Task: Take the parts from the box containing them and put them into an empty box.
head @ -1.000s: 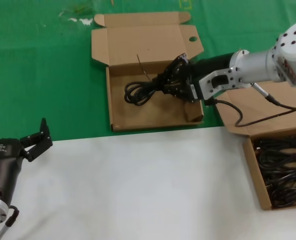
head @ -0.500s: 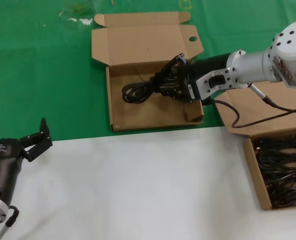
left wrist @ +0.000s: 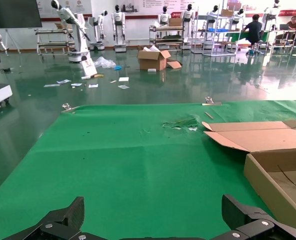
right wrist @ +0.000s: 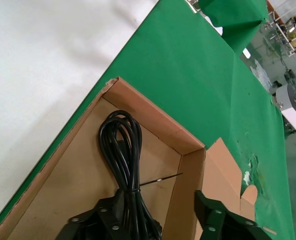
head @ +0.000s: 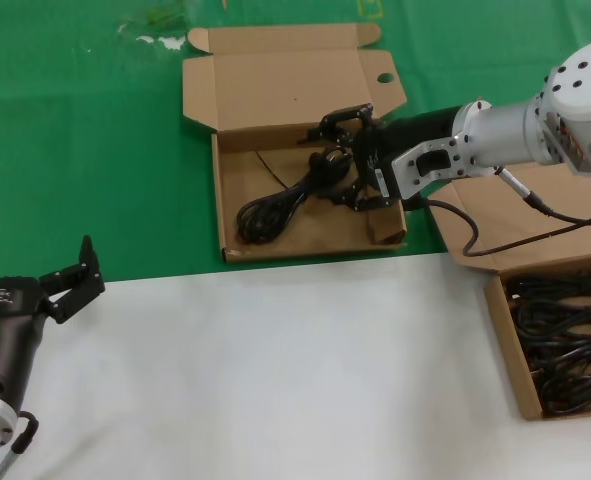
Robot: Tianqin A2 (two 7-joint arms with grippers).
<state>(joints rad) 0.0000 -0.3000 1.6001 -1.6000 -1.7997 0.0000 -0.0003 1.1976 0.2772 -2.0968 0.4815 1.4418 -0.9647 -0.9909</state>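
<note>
right claw [head: 343,160] is partly open over the holed cardboard box [head: 237,210], gripping nothing, with the coiled cable bundle [head: 275,205] lying loose on the box floor just under and past its fingertips, left claw [head: 73,275] parked open near the counter edge.

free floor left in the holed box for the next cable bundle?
Bare floor in the holed box lies along its near wall, below the dropped cable bundle, and by its left wall. The right end is crowded by the open right tool. The full box has none.
</note>
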